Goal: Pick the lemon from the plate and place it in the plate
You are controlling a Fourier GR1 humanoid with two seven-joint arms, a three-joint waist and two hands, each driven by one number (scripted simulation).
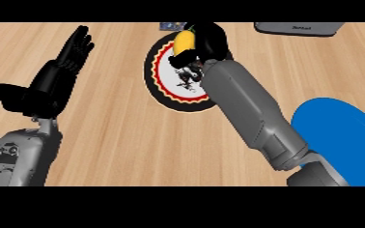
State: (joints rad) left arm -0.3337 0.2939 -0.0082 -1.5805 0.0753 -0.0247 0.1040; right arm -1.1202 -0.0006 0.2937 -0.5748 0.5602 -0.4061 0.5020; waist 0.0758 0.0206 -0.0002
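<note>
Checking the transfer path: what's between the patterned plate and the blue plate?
In the head view, the right forearm crosses between the patterned plate and the blue plate; otherwise only bare wooden counter.

- Light wooden worktop (135,125), grain running lengthwise.
- Patterned black-rimmed plate (158,84) under the right hand (203,41).
- Blue plate (335,121) right of that hand's forearm.
- Grey box (299,28) just right of the hand.

Light wooden counter (143,140) with lengthwise grain; a grey appliance (298,28) sits at its far edge
</note>
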